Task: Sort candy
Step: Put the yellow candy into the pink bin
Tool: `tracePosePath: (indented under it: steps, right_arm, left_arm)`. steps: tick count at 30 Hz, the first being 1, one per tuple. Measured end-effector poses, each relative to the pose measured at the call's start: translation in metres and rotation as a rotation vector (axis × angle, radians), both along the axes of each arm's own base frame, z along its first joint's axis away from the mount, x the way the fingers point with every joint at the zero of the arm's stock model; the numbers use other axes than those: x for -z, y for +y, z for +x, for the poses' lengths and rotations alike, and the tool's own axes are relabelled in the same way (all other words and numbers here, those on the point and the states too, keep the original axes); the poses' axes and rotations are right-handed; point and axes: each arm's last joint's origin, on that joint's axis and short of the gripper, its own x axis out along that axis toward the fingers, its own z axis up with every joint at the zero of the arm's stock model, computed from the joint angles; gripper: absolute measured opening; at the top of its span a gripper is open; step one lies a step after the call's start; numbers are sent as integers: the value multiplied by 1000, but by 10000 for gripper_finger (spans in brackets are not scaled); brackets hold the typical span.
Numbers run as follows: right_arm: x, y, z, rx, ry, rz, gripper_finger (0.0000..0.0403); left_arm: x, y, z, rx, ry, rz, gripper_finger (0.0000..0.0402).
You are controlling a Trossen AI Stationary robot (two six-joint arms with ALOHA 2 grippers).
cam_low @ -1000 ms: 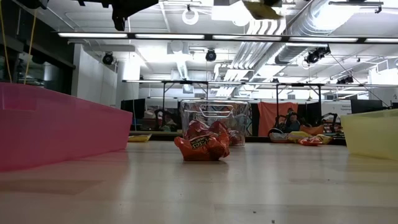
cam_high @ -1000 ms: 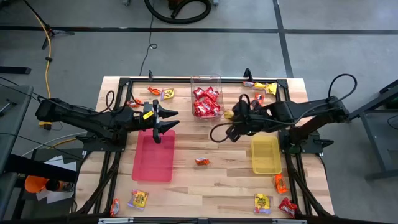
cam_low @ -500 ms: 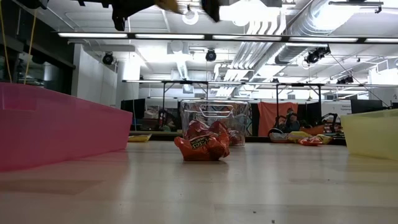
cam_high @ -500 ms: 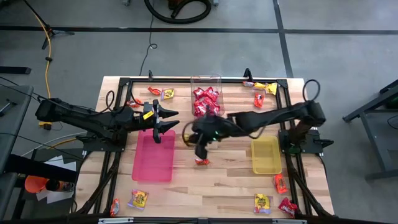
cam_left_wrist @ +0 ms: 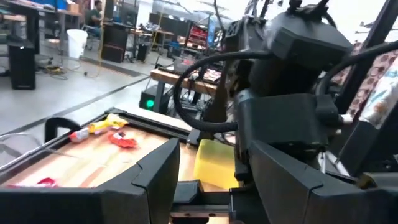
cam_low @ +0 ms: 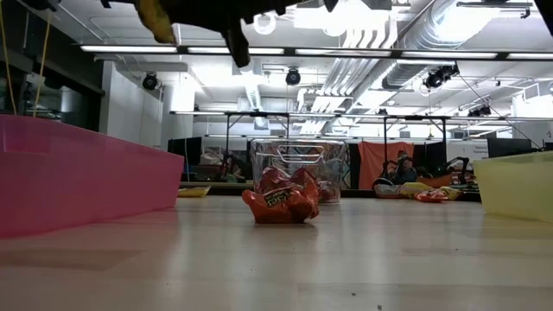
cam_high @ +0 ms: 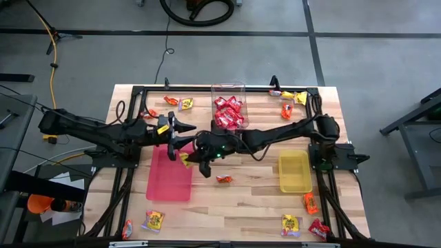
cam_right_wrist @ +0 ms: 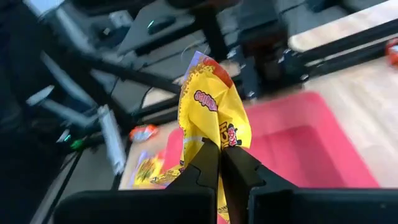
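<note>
My right gripper (cam_high: 189,159) reaches across the table and is shut on a yellow candy packet (cam_right_wrist: 210,115), above the right far corner of the pink tray (cam_high: 169,180). My left gripper (cam_high: 186,133) hangs open just beyond it, over the tray's far edge, with nothing between its fingers (cam_left_wrist: 155,180). A red-orange candy packet (cam_high: 224,178) lies on the table between the pink tray and the yellow tray (cam_high: 295,172). In the low view that packet (cam_low: 281,197) rests on its crumpled underside. My right gripper pinches one end of the yellow packet (cam_right_wrist: 214,144) between its two fingers (cam_right_wrist: 239,167). The fingers come from the table's right side, slanting slightly down. The packet sticks out past the fingertips, lifted clear above the pink tray (cam_right_wrist: 298,149).
A clear tub (cam_high: 229,110) of red candy stands at the far middle. Loose candy lies at the far left (cam_high: 178,102), far right (cam_high: 289,97), near left (cam_high: 153,220) and near right (cam_high: 303,222). The two grippers are close together over the pink tray.
My right gripper has swept from beside the yellow tray toward the table's left edge and come lower, its wrist turning on the way. It carries the yellow packet, now over the pink tray next to my left gripper. The packet on the table has not moved.
</note>
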Motion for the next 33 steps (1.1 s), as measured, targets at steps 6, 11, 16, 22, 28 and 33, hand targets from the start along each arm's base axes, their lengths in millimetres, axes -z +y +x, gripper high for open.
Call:
tracePosePath:
  steps: [6,11,16,22,28,33]
  right_arm:
    - [27,2,10,17,35,1,0]
    - [21,8,12,-24,-23,-10,1]
    - [34,19,12,-36,3,-68,3]
    - [43,32,15,-84,-38,-194,3]
    - [73,35,28,-84,-99,-203,8]
    - [91,36,33,-62,-87,-108,53]
  left_arm:
    - [15,1,2,-22,139,16,188]
    - [18,1,2,-18,179,22,188]
    - [20,1,1,-16,202,25,188]
    - [20,1,1,-17,201,25,188]
    - [20,1,1,-17,202,25,188]
    - [20,1,1,-18,200,25,188]
